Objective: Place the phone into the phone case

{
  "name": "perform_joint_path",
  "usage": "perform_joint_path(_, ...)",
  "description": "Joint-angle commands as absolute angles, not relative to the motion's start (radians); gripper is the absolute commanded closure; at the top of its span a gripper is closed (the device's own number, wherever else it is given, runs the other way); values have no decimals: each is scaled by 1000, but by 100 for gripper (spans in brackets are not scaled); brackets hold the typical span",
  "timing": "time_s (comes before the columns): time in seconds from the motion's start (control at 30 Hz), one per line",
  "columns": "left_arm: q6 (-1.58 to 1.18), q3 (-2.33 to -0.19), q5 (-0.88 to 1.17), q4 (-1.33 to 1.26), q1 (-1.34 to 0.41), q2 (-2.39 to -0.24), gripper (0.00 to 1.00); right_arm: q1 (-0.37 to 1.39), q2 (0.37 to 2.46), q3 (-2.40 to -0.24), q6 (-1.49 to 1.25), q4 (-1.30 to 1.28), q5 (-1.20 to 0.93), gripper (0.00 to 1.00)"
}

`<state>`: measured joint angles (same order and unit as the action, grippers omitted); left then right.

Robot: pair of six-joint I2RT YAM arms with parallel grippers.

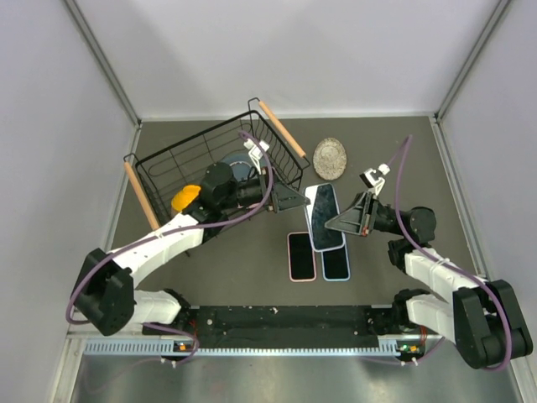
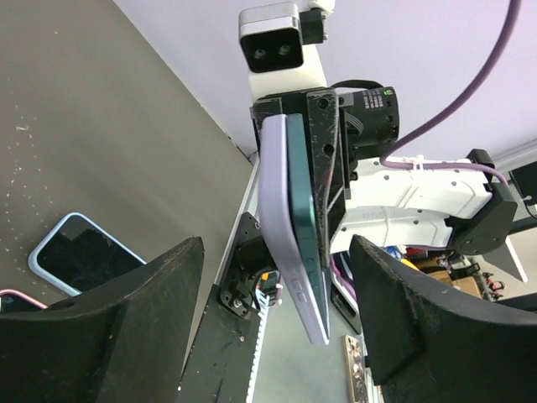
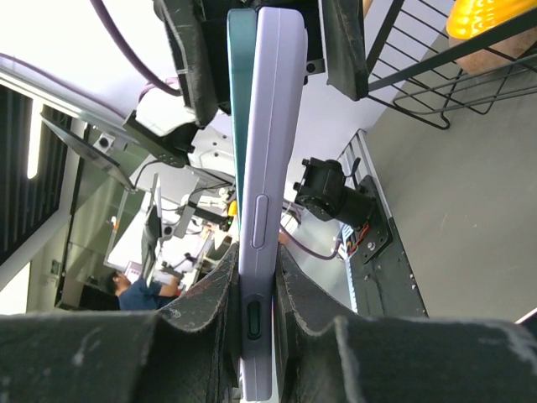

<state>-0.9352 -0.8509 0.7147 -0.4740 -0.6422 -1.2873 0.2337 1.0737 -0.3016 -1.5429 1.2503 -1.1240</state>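
A teal phone (image 2: 308, 220) lies against a lilac phone case (image 2: 282, 227); the pair is held up edge-on above the table. My right gripper (image 3: 258, 323) is shut on the case's (image 3: 270, 126) lower end. The phone's edge (image 3: 237, 101) shows beside the case at the top. In the top view the phone's dark screen (image 1: 323, 217) sits at the centre, with my right gripper (image 1: 337, 225) at its right edge. My left gripper (image 2: 277, 245) is open, its fingers (image 2: 126, 336) spread wide on either side of the pair without touching it. It is at the phone's upper left in the top view (image 1: 300, 200).
A phone in a pink case (image 1: 300, 256) and one in a blue case (image 1: 336, 264) lie flat on the table below the held pair. A black wire basket (image 1: 168, 168) with wooden handles holds an orange thing (image 1: 185, 197). A round silver object (image 1: 331, 158) lies behind.
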Motion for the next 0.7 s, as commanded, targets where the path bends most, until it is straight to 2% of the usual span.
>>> perform_joint_path(0.0, -953, -862, 721, -564, -638, -1311, 28, 250, 1048, -311, -1554, 1571, -1112, 86)
perform_joint_path(0.1, -986, -854, 726, -610, -638, -1331, 45, 250, 1049, -302, -1551, 1572, -1120, 84)
perform_joint_path(0.13, -995, -853, 735, -624, -640, -1341, 54, 250, 1049, -295, -1551, 1571, -1120, 84)
perform_joint_path(0.23, -1022, -854, 747, -663, -638, -1364, 69, 252, 1049, -279, -1551, 1577, -1124, 83)
perform_joint_path(0.27, -1032, -854, 755, -679, -638, -1368, 83, 250, 1049, -276, -1551, 1578, -1124, 82)
perform_joint_path(0.33, -1040, -856, 767, -689, -640, -1381, 97, 250, 1049, -270, -1549, 1577, -1131, 79)
perform_joint_path(0.37, -1035, -856, 770, -675, -640, -1382, 100, 252, 1049, -268, -1548, 1577, -1131, 76)
perform_joint_path(0.5, -905, -902, 718, -450, -653, -1368, 100, 252, 1049, -265, -1539, 1569, -1101, 61)
perform_joint_path(0.6, -825, -917, 666, -336, -667, -1338, 100, 252, 1048, -273, -1491, 1502, -1086, 60)
perform_joint_path(0.67, -805, -919, 658, -312, -667, -1324, 100, 250, 1039, -278, -1456, 1422, -1077, 65)
